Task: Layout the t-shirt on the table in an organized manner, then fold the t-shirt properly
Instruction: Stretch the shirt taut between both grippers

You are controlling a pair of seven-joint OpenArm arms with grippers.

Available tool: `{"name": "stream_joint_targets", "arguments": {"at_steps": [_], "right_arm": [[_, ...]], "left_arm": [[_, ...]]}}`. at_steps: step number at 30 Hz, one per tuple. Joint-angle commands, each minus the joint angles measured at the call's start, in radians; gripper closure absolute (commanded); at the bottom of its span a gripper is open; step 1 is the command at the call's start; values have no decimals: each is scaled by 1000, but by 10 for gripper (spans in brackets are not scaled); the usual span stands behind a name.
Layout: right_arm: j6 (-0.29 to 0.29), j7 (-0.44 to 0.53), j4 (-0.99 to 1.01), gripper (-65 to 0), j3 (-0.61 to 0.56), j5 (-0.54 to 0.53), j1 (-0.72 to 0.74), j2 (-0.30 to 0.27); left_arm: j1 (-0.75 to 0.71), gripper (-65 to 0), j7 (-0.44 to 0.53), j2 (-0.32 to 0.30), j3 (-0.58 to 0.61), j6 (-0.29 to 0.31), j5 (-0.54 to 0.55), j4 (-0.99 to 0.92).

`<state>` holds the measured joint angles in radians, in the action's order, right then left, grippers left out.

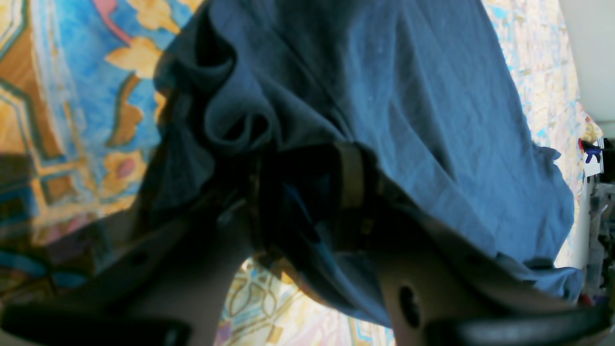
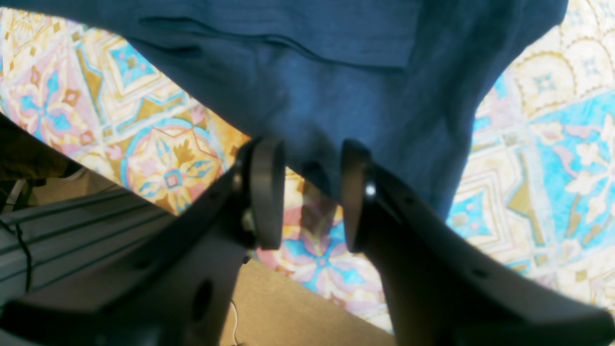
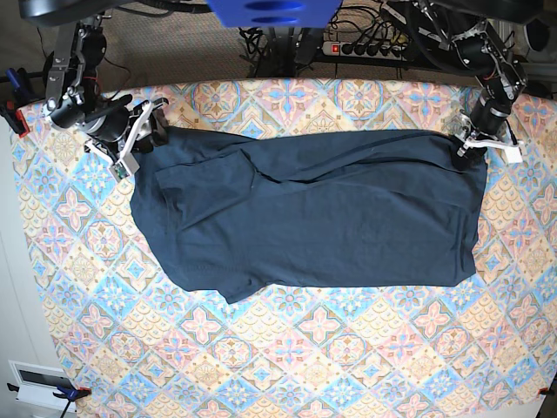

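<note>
Clamping my left gripper [image 1: 307, 192] on the dark navy-blue cotton t-shirt [image 3: 322, 213], right gripper [image 2: 307, 192] apart, I'm finishing layout centre-frame; folding remains.

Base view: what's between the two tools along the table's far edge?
Only the t-shirt spans from the right tool to the left tool.
</note>
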<state>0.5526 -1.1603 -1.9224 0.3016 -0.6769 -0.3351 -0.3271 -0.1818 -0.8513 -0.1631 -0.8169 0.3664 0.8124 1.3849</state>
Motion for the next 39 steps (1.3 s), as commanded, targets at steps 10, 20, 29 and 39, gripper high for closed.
{"name": "stream_joint_targets", "arguments": {"at_steps": [10, 20, 29, 39], "right_arm": [[4, 15, -19, -186, 6, -13, -69, -13], [4, 16, -10, -189, 63, -80, -117, 6], [4, 13, 182, -200, 144, -140, -48, 24], [4, 16, 347, -372, 221, -287, -29, 24]], "left_arm": [[-6, 0, -55, -14, -6, 3, 43, 11], [-150, 0, -58, -42, -55, 4, 161, 146], [-198, 0, -50, -79, -57, 6, 192, 146], [-189, 0, -50, -77, -55, 6, 184, 146]]}}
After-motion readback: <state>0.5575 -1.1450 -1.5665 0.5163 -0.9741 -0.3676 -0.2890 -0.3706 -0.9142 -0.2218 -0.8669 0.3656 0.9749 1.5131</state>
